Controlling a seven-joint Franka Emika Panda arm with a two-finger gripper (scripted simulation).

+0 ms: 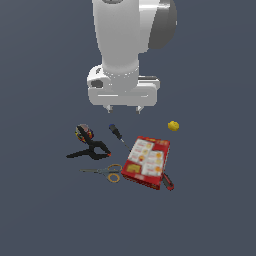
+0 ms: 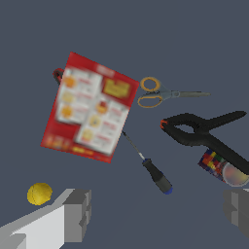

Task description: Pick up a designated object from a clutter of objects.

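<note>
The small yellow lemon-like fruit lies alone on the dark floor, toward the exterior view's right of the clutter. My gripper hangs open above the floor with nothing between its fingers, up and to the exterior view's left of the fruit. The clutter lies below it: a red cracker box, a dark screwdriver, a black clamp, yellow-handled scissors, a round multicoloured item and a red-black marker.
The white arm body rises behind the gripper. The marker is tucked against the box's edge, partly hidden in the wrist view. Dark floor surrounds the group on all sides.
</note>
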